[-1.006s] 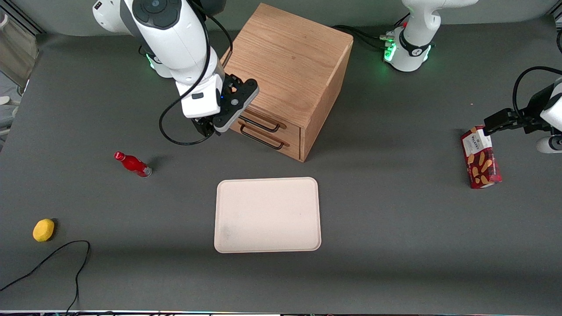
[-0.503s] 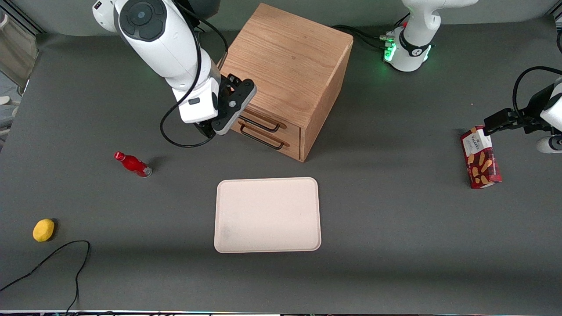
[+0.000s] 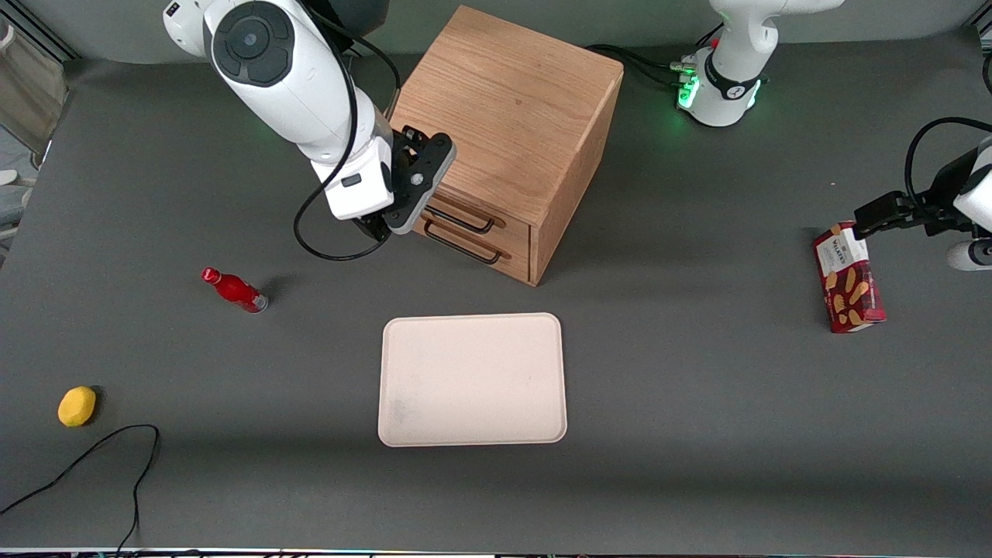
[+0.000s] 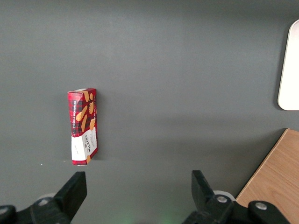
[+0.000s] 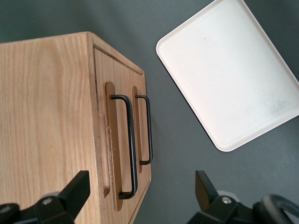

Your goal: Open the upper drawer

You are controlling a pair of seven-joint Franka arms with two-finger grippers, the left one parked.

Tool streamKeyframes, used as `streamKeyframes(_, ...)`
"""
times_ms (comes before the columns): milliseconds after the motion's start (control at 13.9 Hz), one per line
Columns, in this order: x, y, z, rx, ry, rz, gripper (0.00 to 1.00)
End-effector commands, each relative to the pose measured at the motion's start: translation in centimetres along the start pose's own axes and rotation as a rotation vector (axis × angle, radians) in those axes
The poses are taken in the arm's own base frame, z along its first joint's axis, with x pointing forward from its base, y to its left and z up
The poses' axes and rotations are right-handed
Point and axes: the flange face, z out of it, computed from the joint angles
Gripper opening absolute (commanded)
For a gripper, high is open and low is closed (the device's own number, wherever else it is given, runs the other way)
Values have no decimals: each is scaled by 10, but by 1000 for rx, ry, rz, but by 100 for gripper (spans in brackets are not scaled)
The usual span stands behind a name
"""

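Progress was nil: upper drawer (image 3: 465,211) sat fully closed, gripper (image 3: 381,225) beside its handle (image 5: 127,144), fingers spread and empty

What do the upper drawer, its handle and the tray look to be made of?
Upper drawer: light oak-like wood, matte, grain lines visible. Handle: thin black rod, probably painted metal wire. Tray: smooth cream plastic, likely, with rounded corners. The gripper is open, just in front of the drawers.

Matt oak-grain wooden upper drawer (image 5: 103,140), thin black metal handle (image 5: 130,144), smooth plastic-looking tray (image 3: 471,380).
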Motion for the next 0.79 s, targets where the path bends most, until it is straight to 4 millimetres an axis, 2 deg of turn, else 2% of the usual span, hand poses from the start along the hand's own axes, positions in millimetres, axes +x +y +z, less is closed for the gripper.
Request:
streamKeyframes(0, -1, 0, 1, 43, 2, -46, 100)
streamKeyframes(287, -2, 2, 2, 45, -2, -35, 100)
streamKeyframes(503, -5, 6, 21, 59, -35, -33, 100)
streamKeyframes(718, -4, 9, 30, 58, -47, -31, 100)
